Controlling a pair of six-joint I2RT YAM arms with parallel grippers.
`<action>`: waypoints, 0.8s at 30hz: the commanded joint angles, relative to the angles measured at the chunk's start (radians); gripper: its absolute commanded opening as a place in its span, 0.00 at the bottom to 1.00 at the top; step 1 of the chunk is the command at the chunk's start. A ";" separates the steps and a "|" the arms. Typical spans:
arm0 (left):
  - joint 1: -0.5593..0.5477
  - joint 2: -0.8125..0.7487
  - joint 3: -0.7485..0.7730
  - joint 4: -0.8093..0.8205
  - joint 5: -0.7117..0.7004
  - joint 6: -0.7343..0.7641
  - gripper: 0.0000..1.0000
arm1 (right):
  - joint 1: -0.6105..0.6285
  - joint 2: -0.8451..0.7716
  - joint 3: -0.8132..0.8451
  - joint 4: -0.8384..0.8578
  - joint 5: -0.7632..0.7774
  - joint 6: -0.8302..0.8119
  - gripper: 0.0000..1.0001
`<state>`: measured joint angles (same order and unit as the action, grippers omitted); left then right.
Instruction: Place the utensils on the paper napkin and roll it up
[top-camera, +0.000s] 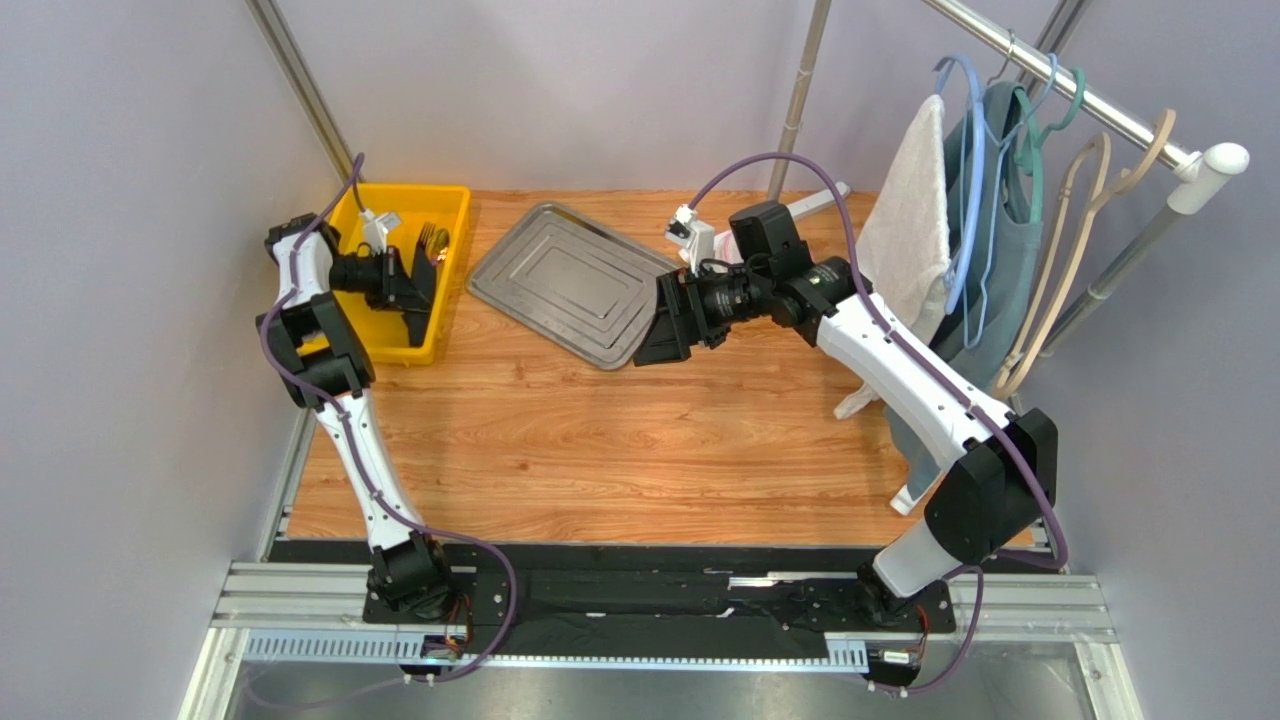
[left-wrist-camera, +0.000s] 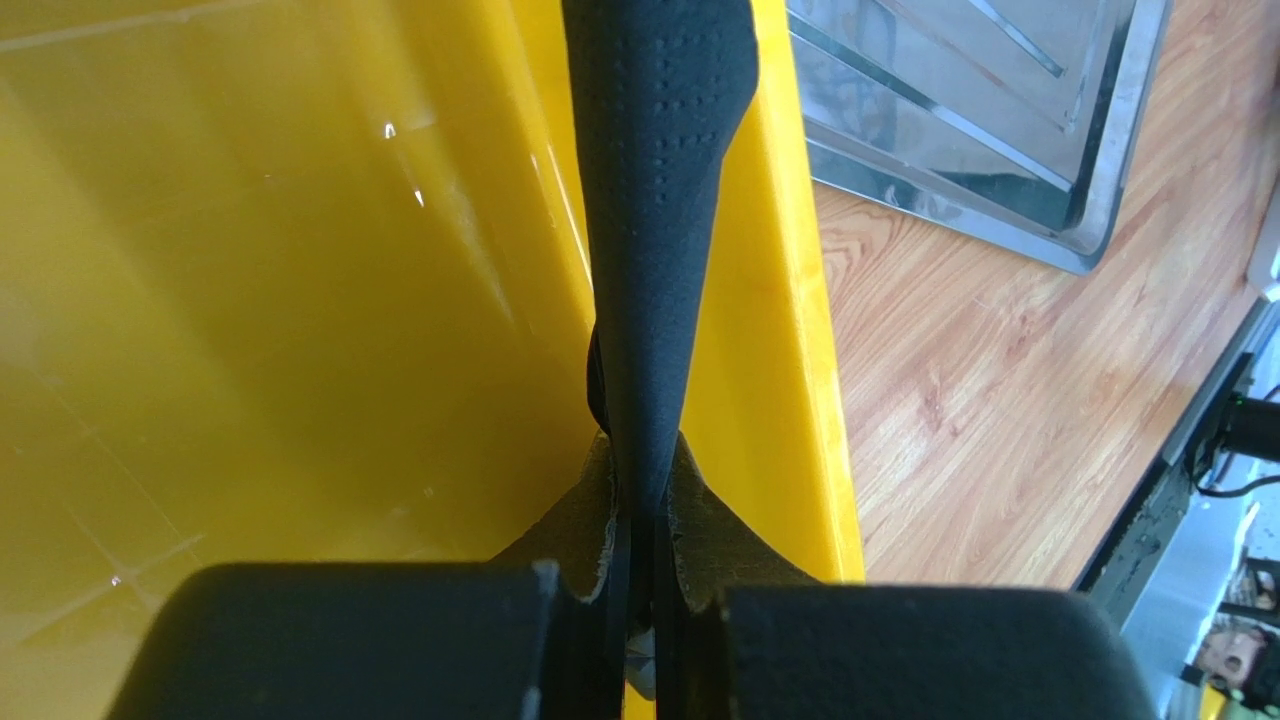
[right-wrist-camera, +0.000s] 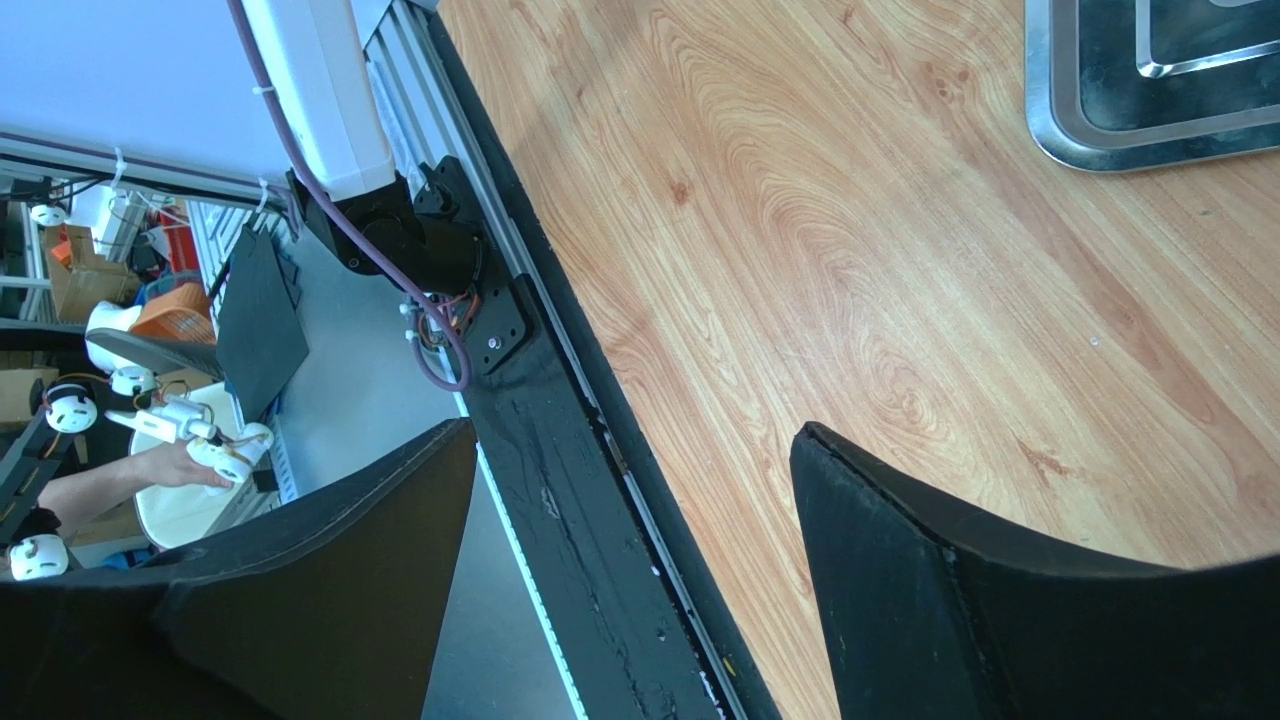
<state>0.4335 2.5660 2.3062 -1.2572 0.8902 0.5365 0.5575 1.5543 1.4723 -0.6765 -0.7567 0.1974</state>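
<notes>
My left gripper (top-camera: 416, 282) hangs over the yellow bin (top-camera: 394, 333) and is shut on the black paper napkin (left-wrist-camera: 657, 225). The napkin hangs as a narrow folded strip from between the pads, over the bin's right wall (left-wrist-camera: 774, 375). In the top view it shows as a dark flap (top-camera: 425, 290) at the jaws. Something slim and shiny (top-camera: 431, 237), likely the utensils, lies in the far part of the bin, too small to tell apart. My right gripper (top-camera: 661, 339) is open and empty, hovering above the wooden table by the tray's near corner; it also shows in the right wrist view (right-wrist-camera: 634, 435).
A grey metal tray (top-camera: 579, 285) lies at the back middle of the table, right of the bin. A white towel (top-camera: 909, 225) and clothes hangers (top-camera: 1037, 165) hang on a rack at the right. The table's near edge has a black rail (right-wrist-camera: 571, 450).
</notes>
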 joint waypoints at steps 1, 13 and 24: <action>0.002 0.052 0.062 -0.013 0.020 0.014 0.04 | -0.005 0.009 0.003 0.014 -0.018 0.005 0.80; -0.001 0.053 0.058 -0.021 -0.011 -0.033 0.16 | -0.005 0.023 0.014 0.011 -0.020 0.010 0.80; -0.002 -0.016 -0.002 0.074 -0.134 -0.109 0.32 | -0.005 0.023 0.020 0.009 -0.024 0.013 0.80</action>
<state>0.4332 2.5969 2.3119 -1.2301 0.8345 0.4301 0.5571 1.5841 1.4723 -0.6773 -0.7609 0.2047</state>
